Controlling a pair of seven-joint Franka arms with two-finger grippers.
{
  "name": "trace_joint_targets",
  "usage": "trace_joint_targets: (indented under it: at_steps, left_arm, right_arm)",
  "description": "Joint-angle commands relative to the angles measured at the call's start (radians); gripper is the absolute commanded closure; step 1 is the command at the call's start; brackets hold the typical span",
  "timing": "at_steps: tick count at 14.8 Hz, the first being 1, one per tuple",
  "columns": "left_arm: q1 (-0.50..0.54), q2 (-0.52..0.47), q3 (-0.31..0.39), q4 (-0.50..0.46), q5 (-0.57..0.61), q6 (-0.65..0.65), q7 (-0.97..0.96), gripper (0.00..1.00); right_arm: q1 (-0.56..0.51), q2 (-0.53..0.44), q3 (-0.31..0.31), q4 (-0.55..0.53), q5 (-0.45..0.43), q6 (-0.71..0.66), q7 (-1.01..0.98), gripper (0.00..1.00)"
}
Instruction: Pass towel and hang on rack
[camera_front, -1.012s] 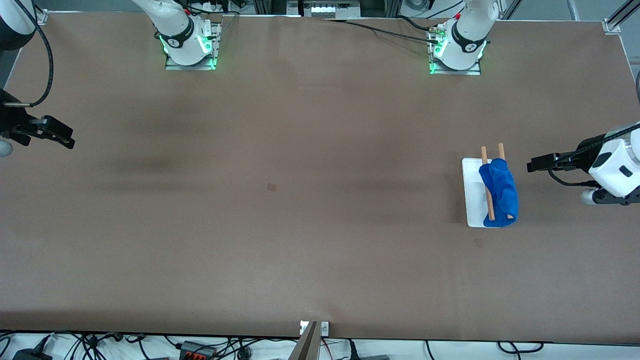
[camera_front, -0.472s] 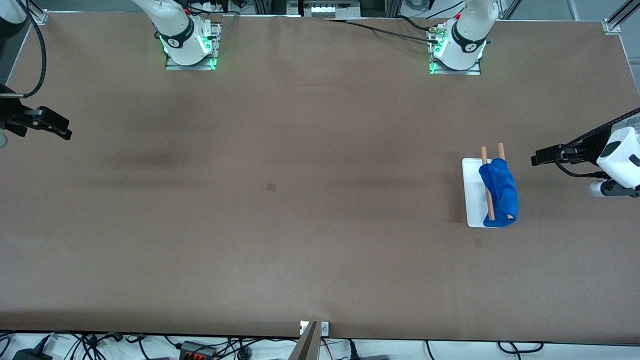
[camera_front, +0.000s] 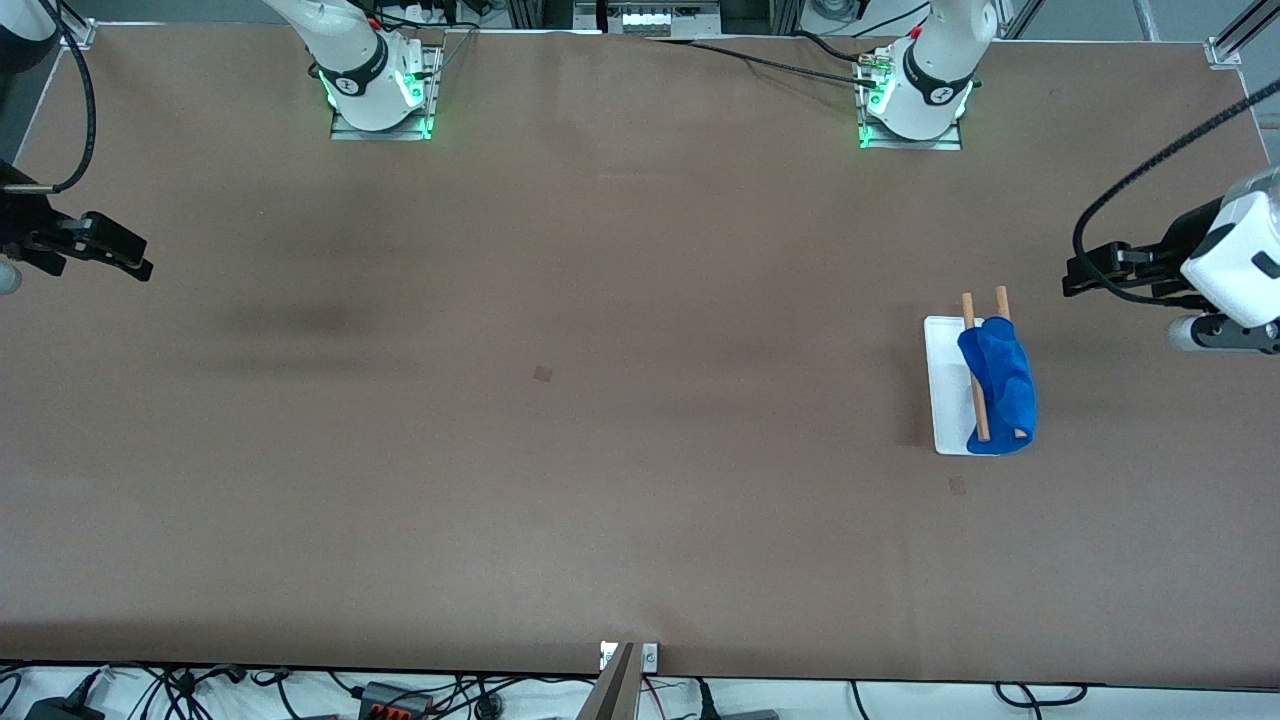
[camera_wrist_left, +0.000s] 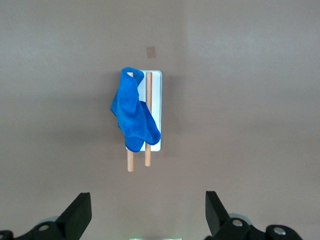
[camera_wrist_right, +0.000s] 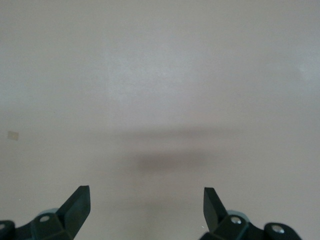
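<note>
The blue towel (camera_front: 1000, 385) hangs draped over the two wooden rods of the rack (camera_front: 945, 400), which stands on its white base toward the left arm's end of the table. Towel (camera_wrist_left: 131, 112) and rack (camera_wrist_left: 156, 100) also show in the left wrist view. My left gripper (camera_front: 1085, 272) is open and empty, up in the air beside the rack at that end of the table; its fingertips (camera_wrist_left: 80, 210) frame bare table. My right gripper (camera_front: 125, 262) is open and empty over the table's edge at the right arm's end; its fingertips (camera_wrist_right: 80, 200) show only bare table.
A brown table (camera_front: 600, 450) carries small dark patches (camera_front: 543, 374). The arm bases (camera_front: 380, 90) stand along the table's edge farthest from the front camera. Cables hang past the edge nearest the front camera.
My left gripper has drawn away from the rack and risen, toward the left arm's end of the table. My right gripper has shifted slightly at its end. Towel and rack have not moved.
</note>
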Motion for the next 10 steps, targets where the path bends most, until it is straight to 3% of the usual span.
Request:
trace_joint_targets:
  at_steps: [1, 2, 5, 10]
  left_arm:
    - [-0.025, -0.149, 0.070, -0.204, 0.005, 0.124, 0.042, 0.00]
    - [-0.043, -0.157, 0.089, -0.214, -0.002, 0.124, 0.059, 0.00]
    - [-0.206, -0.160, 0.341, -0.219, -0.092, 0.118, 0.143, 0.00]
    - [-0.211, -0.224, 0.348, -0.302, -0.091, 0.112, 0.162, 0.00]
  right_arm:
    - [-0.001, -0.051, -0.003, -0.054, 0.018, 0.021, 0.001, 0.00]
    - [-0.001, -0.050, -0.003, -0.051, 0.017, 0.021, -0.004, 0.00]
    - [-0.001, -0.048, -0.003, -0.046, 0.012, 0.021, -0.013, 0.00]
    - [-0.001, -0.051, -0.003, -0.045, 0.011, 0.005, -0.015, 0.00]
